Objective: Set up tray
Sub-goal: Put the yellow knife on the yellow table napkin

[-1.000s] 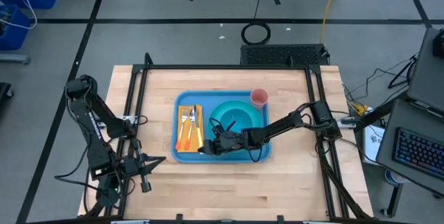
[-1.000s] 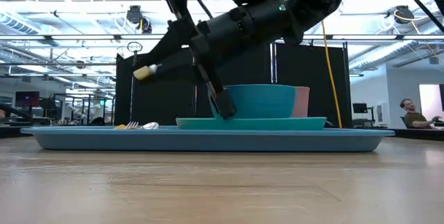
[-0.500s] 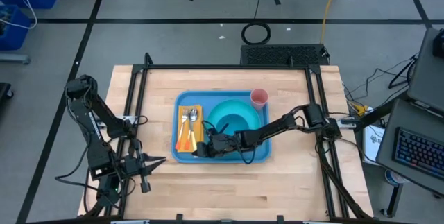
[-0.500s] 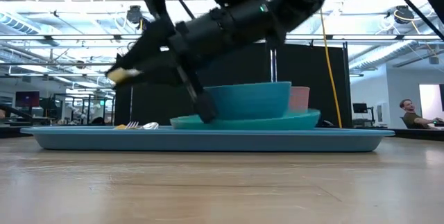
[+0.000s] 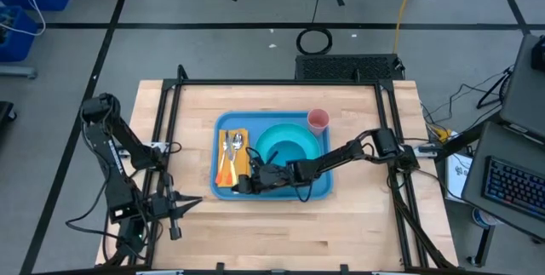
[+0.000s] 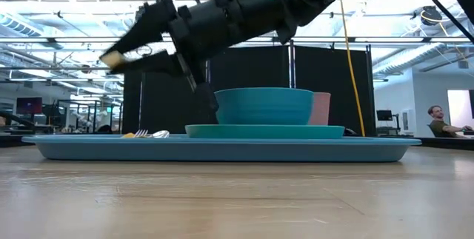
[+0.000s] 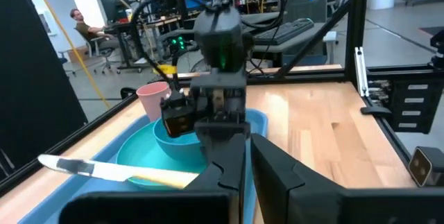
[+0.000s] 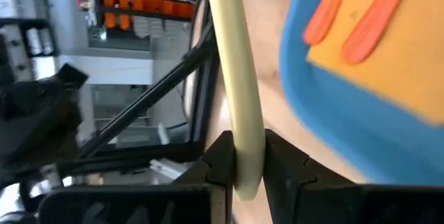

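right gripper (image 5: 249, 180) reaching across the tray (image 5: 223, 191) from 3 o'clock, fingers clamped on the pale handle of a knife (image 7: 111, 172), blade held level above the tray floor; tray lying at table centre, long axis 3 to 9 o'clock; orange napkin (image 5: 232, 166) with fork (image 5: 228, 147) and spoon (image 5: 238, 144) directly at 12 o'clock of the gripper, long axis 12 to 6; bowl (image 5: 285, 150) on turquoise plate (image 5: 317, 144) at 2 o'clock, pink cup (image 5: 318, 120) beyond; probably a short carry toward 12 o'clock and a lowering beside the cutlery; right arm plainly nearer; left gripper (image 5: 174, 232) parked well off at 8 o'clock, fingers slightly parted, empty.
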Controlling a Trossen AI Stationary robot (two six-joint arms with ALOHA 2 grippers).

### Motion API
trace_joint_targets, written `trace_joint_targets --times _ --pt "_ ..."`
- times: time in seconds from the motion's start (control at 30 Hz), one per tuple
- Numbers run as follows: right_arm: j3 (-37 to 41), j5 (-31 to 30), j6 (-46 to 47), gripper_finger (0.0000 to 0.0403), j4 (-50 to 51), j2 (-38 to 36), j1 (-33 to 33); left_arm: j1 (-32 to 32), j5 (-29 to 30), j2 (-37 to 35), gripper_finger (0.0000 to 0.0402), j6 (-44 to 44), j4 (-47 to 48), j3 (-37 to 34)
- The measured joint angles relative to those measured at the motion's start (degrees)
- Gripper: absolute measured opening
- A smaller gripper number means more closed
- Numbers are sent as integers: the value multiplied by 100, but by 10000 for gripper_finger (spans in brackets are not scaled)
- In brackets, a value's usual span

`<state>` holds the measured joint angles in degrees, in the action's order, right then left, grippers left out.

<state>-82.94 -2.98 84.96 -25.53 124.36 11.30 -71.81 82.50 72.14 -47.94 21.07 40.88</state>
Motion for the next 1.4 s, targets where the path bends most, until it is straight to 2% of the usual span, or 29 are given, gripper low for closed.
trace_joint_targets --times 0.23,0.43,0.73,1.1,1.4 --pt "-4 -2 404 40 -335 -2 263 4 4 77 21 -27 -5 0" --pt "-4 3 539 40 -212 -2 349 4 7 77 4 -29 -7 0" --pt "-2 80 376 43 490 -7 123 4 2 77 32 -75 -14 0" --pt "-4 345 266 42 824 -7 -87 4 -2 77 4 -75 -11 0" --pt "-4 457 260 42 844 -7 -156 4 -15 77 35 -75 -9 0"
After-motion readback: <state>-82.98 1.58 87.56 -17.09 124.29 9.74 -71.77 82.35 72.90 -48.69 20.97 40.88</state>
